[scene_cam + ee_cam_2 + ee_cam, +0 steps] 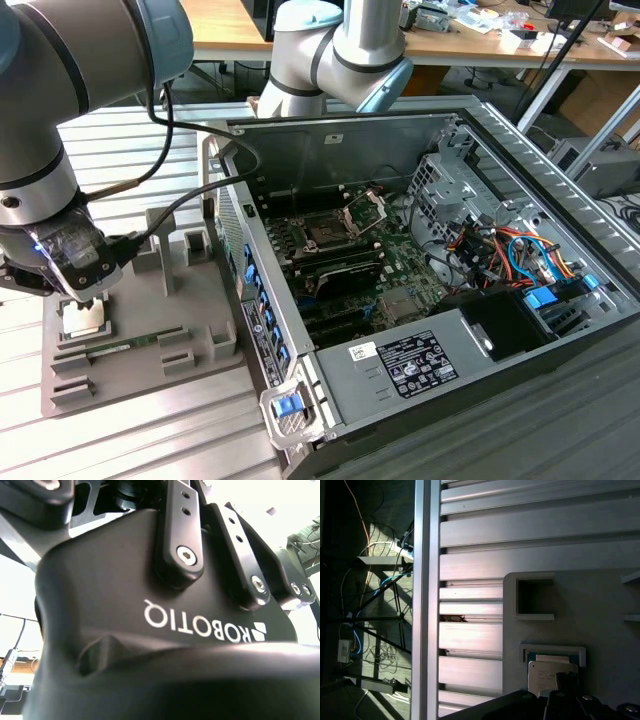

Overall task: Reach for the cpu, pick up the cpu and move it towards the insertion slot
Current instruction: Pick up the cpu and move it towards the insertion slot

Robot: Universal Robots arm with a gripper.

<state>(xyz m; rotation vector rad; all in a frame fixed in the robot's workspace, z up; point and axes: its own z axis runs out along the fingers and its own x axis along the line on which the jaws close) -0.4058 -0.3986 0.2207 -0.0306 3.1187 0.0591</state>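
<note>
1. the gripper (88,298) hung right over the cpu (84,318), low and close above it, with the wrist turned straight down, so the approach ran square to the chip's flat top.
2. open or closed? i could not tell from these views.
3. the cpu lay flat in a shallow framed pocket of the grey fixture block (160,300), near the block's edge on the exterior view's left. in the first wrist view its pale top (546,672) sat snug inside that frame, which held it square for a pick.
4. a green memory stick (118,349) rested in its own groove just beside the cpu, nearer the block's front edge.
5. the insertion slot (325,236) sat well apart, mid-motherboard (400,262) inside the open computer case (330,150). its silver frame (366,212) stood hinged up, i judged so a chip could drop in.
6. my call: the reach was about done and the lift was not begun, with the cpu seated in its pocket.
</note>
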